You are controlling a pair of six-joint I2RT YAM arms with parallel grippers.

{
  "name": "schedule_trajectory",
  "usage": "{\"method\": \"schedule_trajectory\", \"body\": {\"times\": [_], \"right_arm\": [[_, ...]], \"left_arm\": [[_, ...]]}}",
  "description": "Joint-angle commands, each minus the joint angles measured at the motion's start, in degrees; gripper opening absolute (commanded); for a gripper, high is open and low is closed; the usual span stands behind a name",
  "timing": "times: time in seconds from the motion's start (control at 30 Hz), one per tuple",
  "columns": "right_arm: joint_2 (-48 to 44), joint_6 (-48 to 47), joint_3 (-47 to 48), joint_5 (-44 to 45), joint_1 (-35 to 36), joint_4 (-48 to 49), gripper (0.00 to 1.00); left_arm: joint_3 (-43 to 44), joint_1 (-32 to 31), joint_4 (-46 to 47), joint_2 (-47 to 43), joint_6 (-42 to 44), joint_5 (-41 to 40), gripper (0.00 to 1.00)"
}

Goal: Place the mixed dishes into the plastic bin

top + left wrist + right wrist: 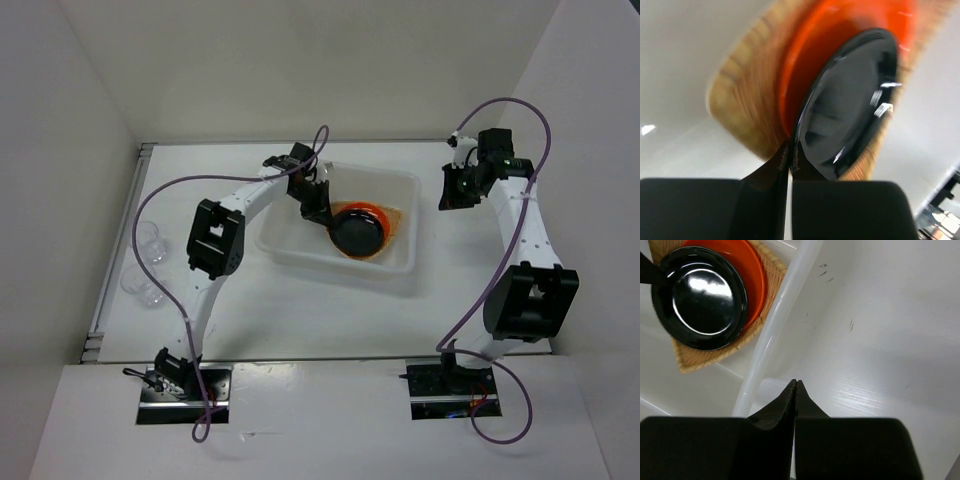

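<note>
The plastic bin (pixel 345 272) sits in the middle of the white table (pixel 450 290), and three of the dishes lie stacked in its right half. The woven basket tray (pixel 700 357) is at the bottom, the orange plate (pixel 747 270) is on it, and the glossy black plate (pixel 700 297) is on top, set toward the near side so an orange crescent shows behind it. The left gripper (pixel 790 152) reaches down into the bin from the left, its jaws drawn together on the black plate's rim. In the left wrist view, thin edge seems to run right in between the fingertips (pixel 782 160) and the plate looks tilted against the orange one, though that view is blurred. The right gripper (pixel 795 382) hangs over bare tabletop just outside the bin's right wall, fully closed, fingers pressed flat together with nothing between them. A few small dark scuffs mark the table there. The two clear cups (pixel 150 242) stand upright outside the bin — well off to the left near the table's edge, one (pixel 140 285) closer to the arm bases than the other.
</note>
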Motion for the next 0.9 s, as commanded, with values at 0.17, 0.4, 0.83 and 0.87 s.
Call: {"method": "schedule_trajectory", "body": {"times": [0.17,0.4,0.83,0.87], "right_arm": [[-3.8,-0.2,-1.8,-0.2,0.3,0.1,0.00],[-4.3,-0.2,-3.0,-0.2,-0.2,0.1,0.00],[-3.2,-0.7,-3.0,-0.7,-0.2,0.1,0.00],[-3.2,-0.7,-3.0,-0.7,-0.2,0.1,0.00]], "left_arm": [[4.8,-1.4,-1.6,5.5,2.2,-1.2,0.07],[13.7,-1.4,-3.6,10.3,0.5,-1.2,0.16],[57.3,-0.7,-29.0,26.4,-0.1,-12.4,0.64],[58.2,-0.1,-29.6,24.3,-0.1,-13.9,0.66]]}}
